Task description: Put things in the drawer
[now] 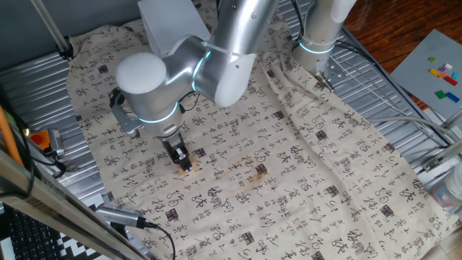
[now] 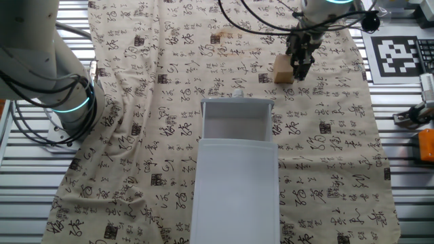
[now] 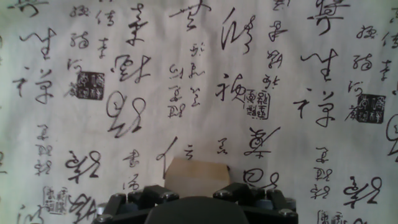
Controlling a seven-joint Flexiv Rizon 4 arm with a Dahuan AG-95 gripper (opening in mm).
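Note:
The light-tan wooden cube (image 2: 282,70) lies on the printed cloth beyond the drawer's open front. It also shows in both fixed views (image 1: 185,171) and at the bottom of the hand view (image 3: 198,171). My gripper (image 2: 301,73) points straight down, low over the cube (image 1: 182,160), with a gap showing between its fingers. In the hand view the cube sits between the two dark fingers (image 3: 155,194), partly hidden by the hand. The white drawer (image 2: 234,108) is pulled open, its tray empty, with its white box body (image 2: 236,190) behind it.
The calligraphy-printed cloth (image 2: 169,102) covers the table, with an orange-brown stain (image 1: 254,173) near the cube. My arm's base (image 1: 317,43) stands at the cloth's far edge. Metal slats (image 2: 20,176) and cables border the cloth.

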